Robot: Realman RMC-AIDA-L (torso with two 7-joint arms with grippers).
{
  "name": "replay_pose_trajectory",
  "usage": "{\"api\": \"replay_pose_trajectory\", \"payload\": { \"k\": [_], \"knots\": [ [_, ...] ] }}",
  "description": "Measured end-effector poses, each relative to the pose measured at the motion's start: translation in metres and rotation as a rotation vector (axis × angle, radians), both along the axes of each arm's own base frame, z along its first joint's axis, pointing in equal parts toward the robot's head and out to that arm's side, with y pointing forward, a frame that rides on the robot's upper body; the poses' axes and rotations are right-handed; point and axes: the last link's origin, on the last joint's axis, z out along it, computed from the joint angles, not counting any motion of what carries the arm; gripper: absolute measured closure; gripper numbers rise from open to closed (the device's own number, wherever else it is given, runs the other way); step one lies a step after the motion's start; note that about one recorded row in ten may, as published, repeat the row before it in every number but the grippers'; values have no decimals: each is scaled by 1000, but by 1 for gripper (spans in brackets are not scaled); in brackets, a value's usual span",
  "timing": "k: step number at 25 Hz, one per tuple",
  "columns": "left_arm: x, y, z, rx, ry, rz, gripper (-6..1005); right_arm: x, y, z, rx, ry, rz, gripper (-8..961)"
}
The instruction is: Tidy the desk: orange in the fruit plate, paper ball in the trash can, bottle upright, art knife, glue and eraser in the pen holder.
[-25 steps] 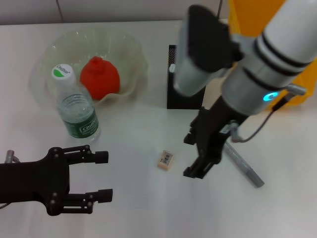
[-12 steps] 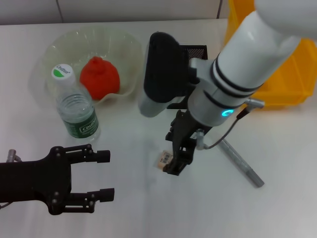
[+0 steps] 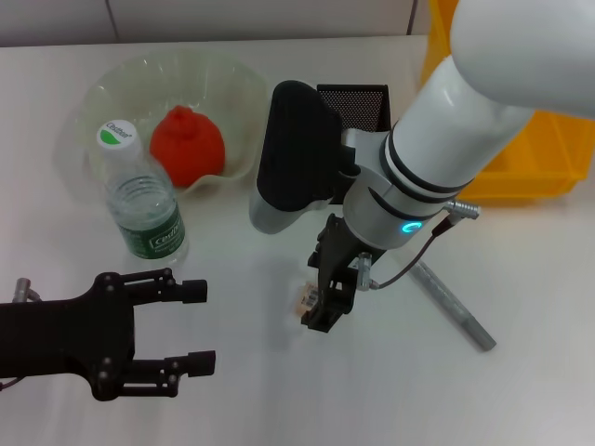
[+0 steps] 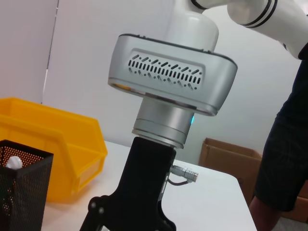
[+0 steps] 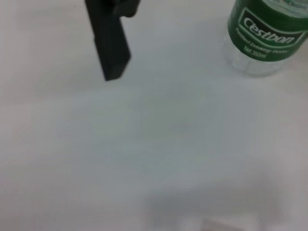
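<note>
Your right gripper [image 3: 321,302] hangs over the eraser [image 3: 306,299] on the desk, its fingers still open, so next grip and lift it toward the pen holder [image 3: 367,100]; your left gripper [image 3: 191,327] idles spread.

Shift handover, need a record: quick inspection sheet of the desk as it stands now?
Surface: white desk, no spills seen.
Job's things: orange in fruit plate; bottle upright beside the plate; eraser on desk; art knife lying flat; pen holder behind the right arm.
Clutter: yellow bin far right.
Grippers: right gripper down at the eraser; left gripper open, idle near front left.
Cables: short lead on right wrist.
Surroundings: cardboard box, a person's dark clothing at the edge.
</note>
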Motion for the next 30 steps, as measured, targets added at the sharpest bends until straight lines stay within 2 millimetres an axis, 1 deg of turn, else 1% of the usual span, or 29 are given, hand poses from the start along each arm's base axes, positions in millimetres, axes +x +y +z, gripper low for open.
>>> {"api": "replay_pose_trajectory", "payload": {
  "k": [10, 15, 21, 23, 30],
  "knots": [
    [0, 0, -1, 1, -2, 2, 213, 4, -1, -7, 18, 3, 5, 196],
    [0, 0, -1, 1, -2, 2, 213, 7, -3, -11, 17, -1, 1, 230],
    [0, -2, -1, -1, -6, 4, 213, 8, -5, -15, 10, 3, -3, 432],
    [0, -2, -1, -1, -6, 5, 213, 9, -5, -15, 11, 5, -4, 541],
    [-1, -3, -1, -1, -7, 9, 213, 6, -7, -13, 10, 23, -7, 541]
  ]
}}
